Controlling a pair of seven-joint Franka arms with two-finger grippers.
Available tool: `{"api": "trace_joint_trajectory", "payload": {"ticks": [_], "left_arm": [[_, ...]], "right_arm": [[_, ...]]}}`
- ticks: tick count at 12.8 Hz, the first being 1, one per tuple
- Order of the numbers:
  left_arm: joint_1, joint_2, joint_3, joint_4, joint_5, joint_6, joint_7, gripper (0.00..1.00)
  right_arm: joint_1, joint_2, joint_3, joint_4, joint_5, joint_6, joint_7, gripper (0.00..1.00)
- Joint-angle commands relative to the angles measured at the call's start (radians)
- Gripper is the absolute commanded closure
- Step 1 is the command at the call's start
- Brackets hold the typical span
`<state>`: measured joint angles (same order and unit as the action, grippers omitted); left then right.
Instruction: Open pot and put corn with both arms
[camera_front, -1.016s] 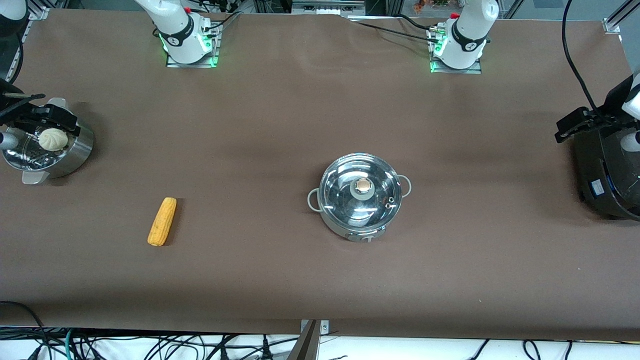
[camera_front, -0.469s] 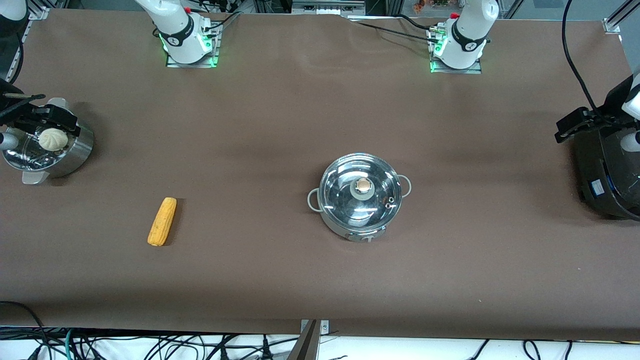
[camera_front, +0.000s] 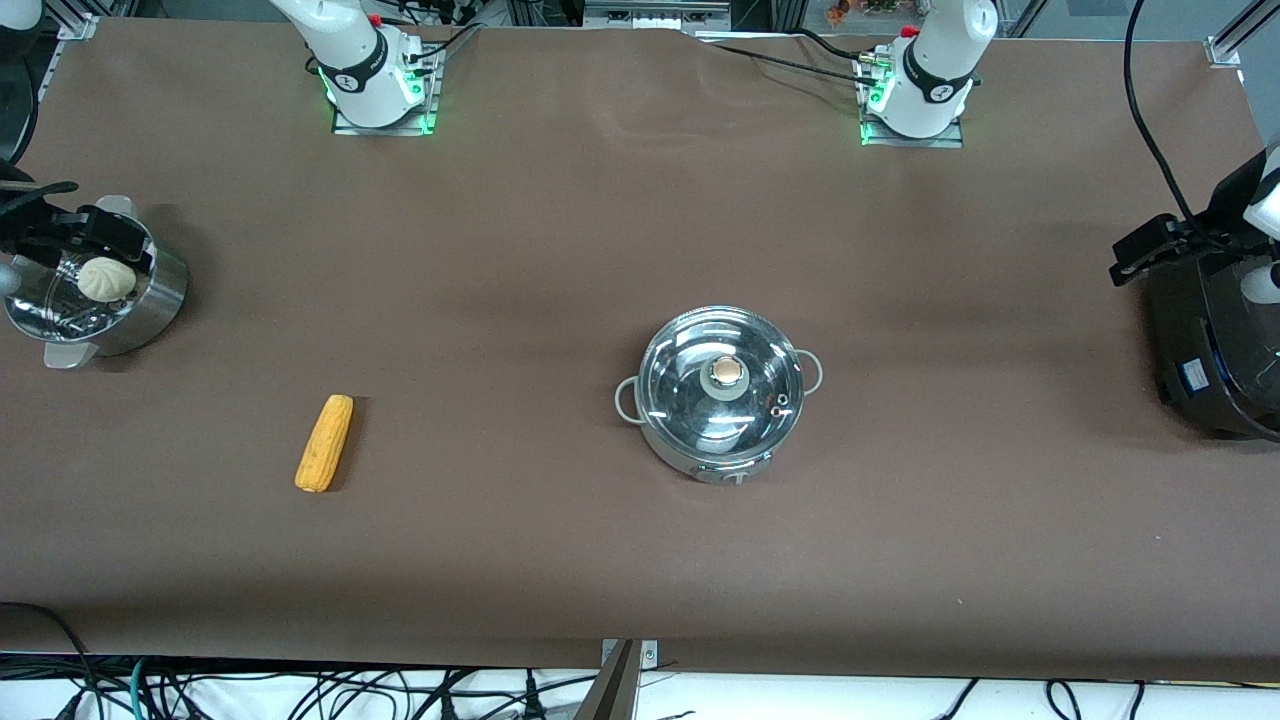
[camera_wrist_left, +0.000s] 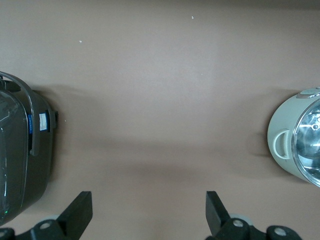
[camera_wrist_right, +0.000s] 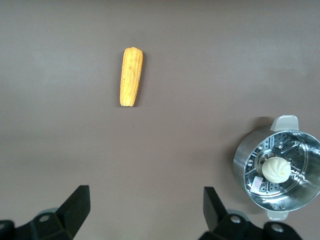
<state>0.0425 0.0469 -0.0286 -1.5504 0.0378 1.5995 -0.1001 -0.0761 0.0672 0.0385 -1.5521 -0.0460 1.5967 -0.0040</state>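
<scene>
right gripper (camera_wrist_right: 145, 207) spread, shifted slightly over steamer (camera_front: 150, 300) | left gripper (camera_wrist_left: 149, 212) spread, unmoved | pot (camera_front: 720, 395) lidded

corn (camera_wrist_right: 131, 76), steamer (camera_wrist_right: 278, 170) with bun (camera_wrist_right: 276, 169), spread right tool (camera_wrist_right: 145, 207)

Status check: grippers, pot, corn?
Left gripper open over black cooker; right gripper open over steel steamer. Shiny steel pot lidded. Yellow corn cob untouched, path clear.

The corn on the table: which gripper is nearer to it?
Right. The right gripper hangs open over the steamer at the corn's end of the table; the left gripper hangs open over the black cooker at the left arm's end.
</scene>
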Motion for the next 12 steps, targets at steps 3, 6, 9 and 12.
{"api": "trace_joint_trajectory", "payload": {"ticks": [3,6,9,12], "left_arm": [[0.002,0.004,0.002,0.015,-0.012,-0.012,0.003,0.00],[0.005,0.004,0.002,0.015,-0.015,-0.012,0.007,0.00],[0.003,0.004,0.001,0.015,-0.016,-0.010,0.007,0.00],[0.002,0.011,0.001,0.015,-0.016,-0.010,0.014,0.00]], "right_arm": [[-0.007,0.049,0.004,0.027,0.018,0.021,0.002,0.00],[0.001,0.097,0.008,0.027,0.021,0.068,0.006,0.00],[0.012,0.175,0.008,0.027,0.061,0.123,0.007,0.00],[0.016,0.270,0.008,0.027,0.103,0.225,0.007,0.00]]}}
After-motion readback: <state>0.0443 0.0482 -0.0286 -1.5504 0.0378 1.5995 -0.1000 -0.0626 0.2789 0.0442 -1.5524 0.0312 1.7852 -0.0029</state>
